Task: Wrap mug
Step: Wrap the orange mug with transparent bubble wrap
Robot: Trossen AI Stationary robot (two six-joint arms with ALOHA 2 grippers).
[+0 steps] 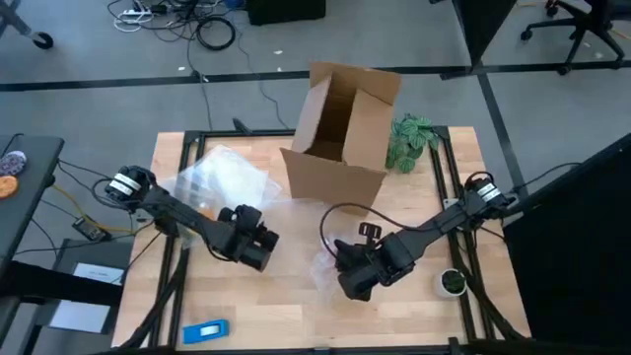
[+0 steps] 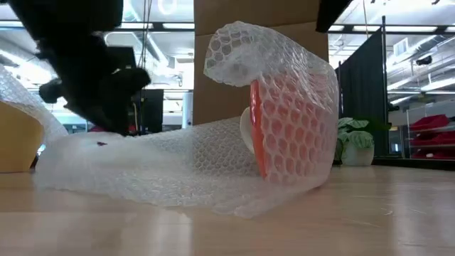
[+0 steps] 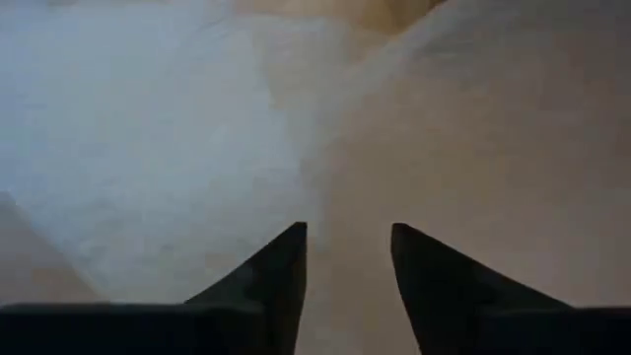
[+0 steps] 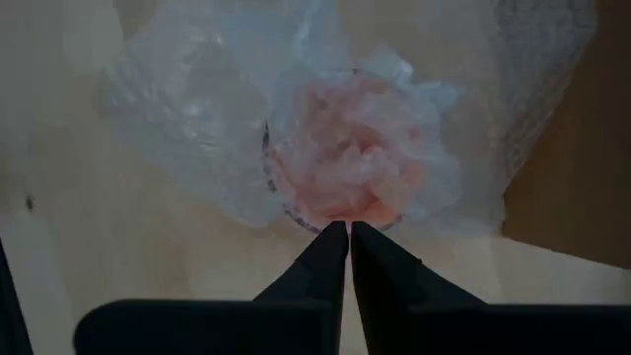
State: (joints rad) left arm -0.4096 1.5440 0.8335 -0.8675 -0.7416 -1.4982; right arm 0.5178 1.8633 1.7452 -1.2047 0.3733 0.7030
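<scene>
Right gripper [image 4: 348, 232]: fingers together, holding nothing, above the wrapped mug.
Mug [image 4: 350, 163]: straight ahead of the right gripper, clear of its tips; orange, lying on its side on the desk [image 1: 286, 306], wrap folded over it.
Mug axis: roughly level, mouth sideways in the low view.
Left gripper [image 3: 348, 247]: fingers apart over the wrap, farther off.
Nearer arm: right.
Writing: none readable, cardboard box [image 1: 340, 133] included.

Left gripper [image 1: 258, 247] low at mid-table, fingers parted — right gripper [image 1: 351, 283] opposite, fingers [image 4: 330, 258] pressed together.
</scene>
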